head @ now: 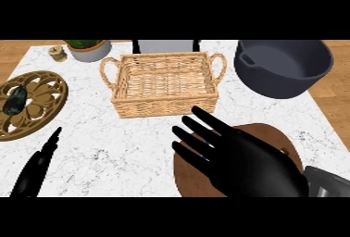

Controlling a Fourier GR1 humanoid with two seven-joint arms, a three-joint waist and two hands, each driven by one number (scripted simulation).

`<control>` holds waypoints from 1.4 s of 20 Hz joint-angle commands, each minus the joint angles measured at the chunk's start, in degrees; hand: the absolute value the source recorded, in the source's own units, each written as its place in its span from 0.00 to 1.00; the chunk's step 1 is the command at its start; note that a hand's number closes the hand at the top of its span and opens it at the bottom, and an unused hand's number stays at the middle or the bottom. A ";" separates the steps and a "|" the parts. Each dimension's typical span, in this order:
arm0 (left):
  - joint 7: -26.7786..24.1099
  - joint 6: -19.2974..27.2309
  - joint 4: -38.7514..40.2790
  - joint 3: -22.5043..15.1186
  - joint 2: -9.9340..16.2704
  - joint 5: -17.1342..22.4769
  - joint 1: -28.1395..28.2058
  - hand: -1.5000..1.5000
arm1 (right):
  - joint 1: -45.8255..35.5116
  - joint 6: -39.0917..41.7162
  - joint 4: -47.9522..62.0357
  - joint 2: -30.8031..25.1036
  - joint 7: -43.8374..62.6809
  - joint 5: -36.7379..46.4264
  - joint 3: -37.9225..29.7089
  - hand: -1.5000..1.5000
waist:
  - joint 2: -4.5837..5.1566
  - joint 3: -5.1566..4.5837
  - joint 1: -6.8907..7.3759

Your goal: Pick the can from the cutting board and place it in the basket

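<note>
The woven wicker basket (164,105) with two handles stands at the counter's middle back, and nothing shows inside it. A round brown cutting board (193,178) lies at the front right. My right hand (246,162) hovers over the board, open, with fingers spread and pointing toward the basket. It covers most of the board. No can shows anywhere; it may be hidden under this hand. My left hand (34,173) rests at the lower left, seen edge-on with straight fingers pointing up, holding nothing.
A dark grey pot (277,88) stands at the back right, close to the basket's handle. An ornate wooden trivet (48,104) with a dark green object (15,99) lies at the left. A potted plant (89,50) and a small wooden shaker (58,53) stand at the back left.
</note>
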 commanded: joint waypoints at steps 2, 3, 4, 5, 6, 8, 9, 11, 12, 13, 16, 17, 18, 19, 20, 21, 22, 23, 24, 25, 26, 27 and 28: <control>0.65 0.68 0.90 0.82 -0.29 0.55 0.86 0.50 | -1.21 12.32 -1.42 -4.72 6.33 12.52 12.26 0.00 | 1.34 -0.14 -1.43; 0.38 1.00 1.14 1.05 -0.16 0.23 0.49 0.50 | -0.18 14.25 -2.36 -4.63 7.59 14.17 15.15 0.00 | 1.62 0.03 -2.07; 0.16 1.02 0.97 0.91 0.06 -0.04 0.94 0.50 | 0.23 16.73 -2.83 -4.59 9.46 16.09 17.37 0.00 | 1.86 0.21 -1.79; 0.28 0.75 0.71 1.46 0.14 0.44 -0.19 0.50 | 0.22 18.94 -3.66 -3.15 11.38 17.89 19.60 0.00 | 2.31 0.29 -1.74; 0.38 1.43 0.77 1.50 -0.34 0.20 -0.52 0.50 | 0.98 20.89 -4.85 -2.07 13.26 19.53 21.96 0.00 | 2.50 0.41 -1.97; 0.22 1.84 0.76 1.24 -0.69 -0.24 -0.62 0.50 | 2.81 24.76 -5.39 0.67 17.92 23.26 26.32 0.00 | 3.12 0.64 -1.67; 0.33 1.33 0.89 1.14 -1.28 0.47 -0.68 0.50 | 3.80 26.34 -5.44 2.34 20.91 25.70 28.31 0.00 | 3.53 0.73 -1.48; -0.96 1.66 1.56 1.69 -0.97 0.05 -0.76 0.50 | 5.58 31.30 -4.44 5.12 25.45 29.65 32.65 0.00 | 4.02 0.75 -0.80; -0.11 0.53 0.51 0.79 -0.74 0.02 -1.41 0.50 | 6.82 33.25 -3.87 7.83 27.80 31.28 34.59 0.00 | 4.16 0.87 -0.75; -0.90 0.93 0.13 0.92 -1.09 -0.07 -1.21 0.50 | 8.44 37.06 -3.28 10.55 31.02 32.67 35.06 0.00 | 4.74 0.90 0.40; -0.25 0.72 -0.07 1.39 -1.14 0.32 -2.25 0.50 | 14.24 42.81 -0.20 18.18 37.29 37.19 40.28 0.00 | 5.02 0.95 0.40; -1.06 1.33 0.91 0.62 -2.00 -0.84 -2.73 0.50 | 17.24 43.49 2.77 19.83 39.81 39.21 42.42 0.00 | 5.64 1.01 0.95; -1.96 -0.59 1.21 1.21 -1.26 0.36 -2.67 0.50 | 17.02 46.67 2.79 23.86 40.09 39.14 40.07 0.00 | 5.87 0.95 1.96; -0.01 -0.49 -0.16 0.66 -1.03 -0.06 -2.87 0.50 | 19.50 46.80 3.50 24.70 41.64 40.49 41.51 0.00 | 5.82 1.05 2.13; -1.27 -0.06 0.62 0.32 -1.43 -1.02 -3.14 0.50 | 21.44 46.67 3.62 25.58 42.92 41.84 42.64 0.00 | 5.98 1.06 2.32; -1.64 -0.91 1.96 0.70 -1.78 -0.46 -4.55 0.50 | 20.95 48.69 4.79 28.68 42.50 41.52 39.95 0.00 | 6.26 1.00 2.68; -1.24 0.68 0.06 -0.85 -2.55 -2.17 -2.60 0.50 | 22.97 46.63 6.38 28.51 44.11 43.34 41.11 0.00 | 6.30 1.11 3.65; -1.94 -1.43 2.32 1.30 -1.33 -0.30 -4.55 0.50 | 24.42 46.87 5.27 28.94 45.15 44.84 42.90 0.00 | 6.29 1.06 3.12; -1.33 0.09 2.97 -0.28 -3.66 -2.28 -5.98 0.50 | 23.12 47.05 7.11 30.08 43.26 44.13 40.10 0.00 | 6.68 1.09 4.08; -1.59 -1.67 2.81 1.20 -1.86 -1.15 -6.39 0.50 | 26.31 43.70 6.82 27.77 45.44 46.04 42.38 0.00 | 6.63 1.13 4.01; 2.43 -0.46 0.42 -0.64 -3.60 -2.54 -8.03 0.50 | 24.36 44.14 7.66 29.13 43.95 45.34 39.76 0.00 | 6.71 1.16 4.46; 0.28 -2.10 2.50 1.12 -2.20 -1.24 -7.67 0.50 | 24.46 46.29 9.54 32.34 43.64 45.00 39.83 0.00 | 6.71 1.10 4.55; -1.05 -1.77 0.00 0.90 -2.25 -1.44 -4.20 0.50 | 22.40 42.87 11.88 30.69 41.82 44.29 37.27 0.00 | 6.77 1.14 5.50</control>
